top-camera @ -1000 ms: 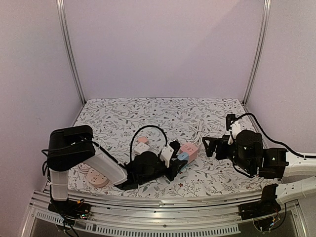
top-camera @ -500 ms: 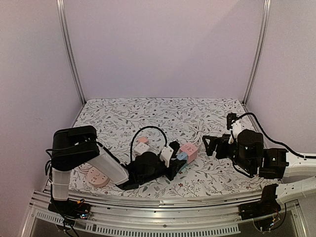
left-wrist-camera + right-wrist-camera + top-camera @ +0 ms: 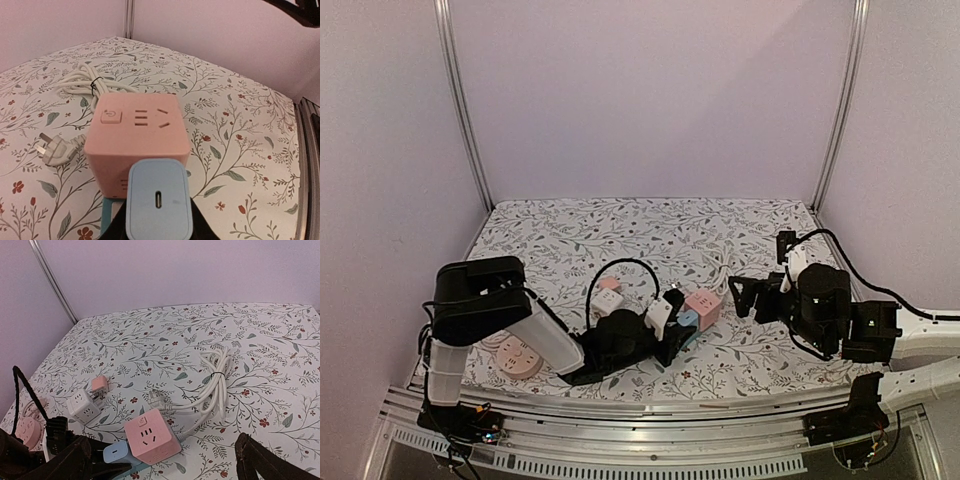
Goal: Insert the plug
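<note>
— The plug (image 3: 159,200): where is it?
— It is the pale blue one in your left gripper (image 3: 672,331), low over the flowered table cloth (image 3: 570,230) near the front edge. In your left wrist view its rear face, with one small oval port, looks straight at you. Its far end touches the near side of the pink cube socket (image 3: 137,137).
— Is it seated?
— You cannot tell. The prongs and the joint are hidden behind the plug's own body.
— And the grip?
— Your left fingers (image 3: 198,227) are drawn in narrow on the plug's two sides and show dark beneath it. Your right gripper (image 3: 740,298) is spread wide and holds nothing. It sits to the right of the cube, apart from it.
— What else is around?
— The cube's top shows a power button and slots. Behind the cube lies a coiled white cable (image 3: 95,82) tied with a dark band. Its pronged cable end (image 3: 52,150) lies flat to the cube's left. From your right wrist you also see a white cube socket (image 3: 83,407) with a small pink adapter (image 3: 100,384) just beyond it. A round pink socket (image 3: 512,358) lies by your left arm.
</note>
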`<state>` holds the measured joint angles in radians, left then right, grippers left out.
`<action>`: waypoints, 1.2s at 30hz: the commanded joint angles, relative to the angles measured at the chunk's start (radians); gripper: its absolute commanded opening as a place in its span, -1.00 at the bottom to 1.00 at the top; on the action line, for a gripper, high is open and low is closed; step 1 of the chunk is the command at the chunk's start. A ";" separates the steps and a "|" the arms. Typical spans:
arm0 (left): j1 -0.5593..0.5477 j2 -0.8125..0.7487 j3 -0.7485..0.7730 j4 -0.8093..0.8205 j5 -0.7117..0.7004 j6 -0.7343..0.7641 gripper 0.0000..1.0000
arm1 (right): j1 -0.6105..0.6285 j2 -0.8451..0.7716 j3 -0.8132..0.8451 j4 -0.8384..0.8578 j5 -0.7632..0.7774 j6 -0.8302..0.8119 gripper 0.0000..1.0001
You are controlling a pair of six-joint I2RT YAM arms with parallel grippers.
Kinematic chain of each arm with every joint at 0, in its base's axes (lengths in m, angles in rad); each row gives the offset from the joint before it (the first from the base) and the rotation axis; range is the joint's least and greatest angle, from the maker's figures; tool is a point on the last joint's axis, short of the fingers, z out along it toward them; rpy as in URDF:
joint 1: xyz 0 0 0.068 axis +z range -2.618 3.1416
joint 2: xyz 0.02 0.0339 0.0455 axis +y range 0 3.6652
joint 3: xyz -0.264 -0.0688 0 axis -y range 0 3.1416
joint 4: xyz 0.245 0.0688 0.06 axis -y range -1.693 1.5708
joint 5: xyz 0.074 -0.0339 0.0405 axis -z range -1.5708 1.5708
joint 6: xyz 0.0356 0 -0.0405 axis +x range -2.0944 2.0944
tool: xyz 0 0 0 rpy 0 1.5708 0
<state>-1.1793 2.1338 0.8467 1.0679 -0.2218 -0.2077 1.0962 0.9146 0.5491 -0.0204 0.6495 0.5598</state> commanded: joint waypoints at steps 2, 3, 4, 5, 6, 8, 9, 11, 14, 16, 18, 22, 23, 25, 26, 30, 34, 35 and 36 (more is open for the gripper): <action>0.020 0.011 0.018 0.022 -0.023 0.029 -1.00 | 0.000 0.012 -0.010 0.011 0.011 -0.009 0.98; 0.021 0.009 0.016 0.021 -0.025 0.030 -1.00 | 0.000 0.012 -0.009 0.011 0.010 -0.009 0.98; 0.023 0.010 0.016 0.018 -0.028 0.032 -1.00 | 0.000 0.012 -0.009 0.011 0.010 -0.009 0.98; 0.023 0.009 0.017 0.015 -0.032 0.035 -1.00 | 0.001 0.013 -0.009 0.011 0.009 -0.009 0.98; 0.024 0.010 0.018 0.012 -0.034 0.037 -1.00 | 0.000 0.013 -0.008 0.011 0.010 -0.010 0.98; 0.024 0.012 0.020 0.010 -0.038 0.039 -1.00 | 0.000 0.017 -0.008 0.011 0.010 -0.010 0.98; 0.024 0.013 0.021 0.010 -0.039 0.041 -1.00 | 0.000 0.019 -0.008 0.011 0.010 -0.010 0.98; 0.026 0.015 0.022 0.014 -0.040 0.042 -1.00 | 0.000 0.024 -0.008 0.011 0.009 -0.009 0.98; 0.027 0.021 0.025 0.025 -0.021 0.046 -1.00 | 0.000 0.028 -0.005 0.011 0.008 -0.010 0.98; 0.027 0.030 0.025 0.041 -0.005 0.048 -1.00 | 0.000 0.031 -0.005 0.011 0.009 -0.011 0.97; 0.027 0.038 0.027 0.052 0.007 0.047 -1.00 | 0.000 0.033 -0.003 0.011 0.006 -0.013 0.98; 0.027 0.057 0.028 0.078 0.021 0.040 -1.00 | 0.000 0.035 -0.003 0.011 0.005 -0.012 0.98; 0.027 0.060 0.028 0.084 0.021 0.038 -1.00 | -0.001 0.036 -0.003 0.011 0.005 -0.012 0.98; 0.027 0.065 0.028 0.091 0.026 0.036 -1.00 | 0.000 0.040 -0.003 0.011 0.004 -0.010 0.98; 0.026 0.067 0.029 0.093 0.027 0.037 -1.00 | 0.000 0.042 -0.002 0.025 0.004 -0.009 0.98; 0.025 0.076 0.045 0.068 0.017 0.044 -1.00 | 0.000 0.051 0.000 0.040 0.000 -0.011 0.98; 0.024 0.080 0.051 0.048 0.011 0.054 -1.00 | 0.000 0.053 0.000 0.038 0.001 -0.013 0.98; 0.025 0.080 0.051 0.040 0.011 0.057 -1.00 | 0.000 0.053 0.000 0.039 0.001 -0.014 0.98; 0.024 0.079 0.053 0.030 0.011 0.062 -1.00 | 0.000 0.054 0.000 0.039 0.001 -0.014 0.98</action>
<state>-1.1667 2.1960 0.8791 1.1221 -0.2134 -0.1699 1.0962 0.9627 0.5491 0.0032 0.6483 0.5552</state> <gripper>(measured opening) 0.269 0.988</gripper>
